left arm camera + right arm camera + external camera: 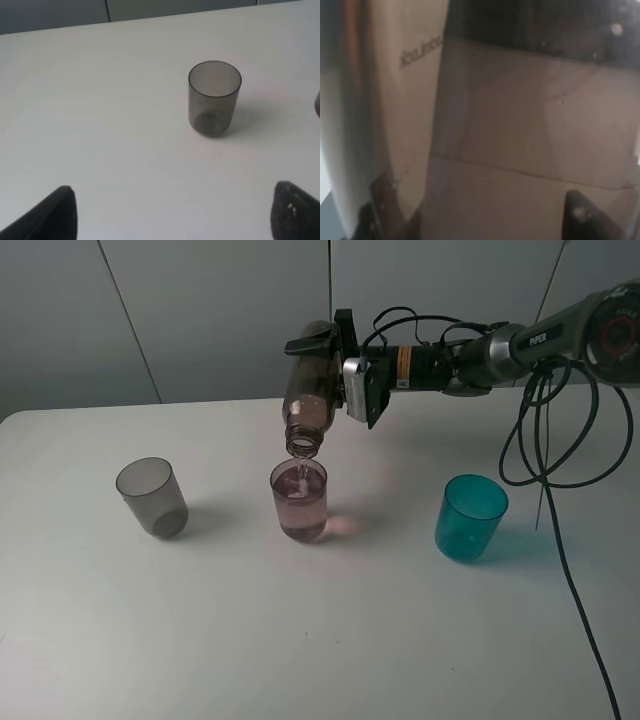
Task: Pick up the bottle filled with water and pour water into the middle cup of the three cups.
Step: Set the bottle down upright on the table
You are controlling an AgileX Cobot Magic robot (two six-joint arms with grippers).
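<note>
Seen from high up, the right hand grasps the bottle, which is tipped neck-down with its mouth just over the pink cup below the hand. Left wrist: the left hand is released, with a grey cup ahead on the tabletop. Right wrist: the bottle fills the grasp.

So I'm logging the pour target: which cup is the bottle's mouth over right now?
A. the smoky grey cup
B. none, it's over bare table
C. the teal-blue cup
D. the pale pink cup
D: in the high view the bottle, held tipped neck-down by the right gripper, has its mouth just above the pale pink cup, which holds water.
</note>
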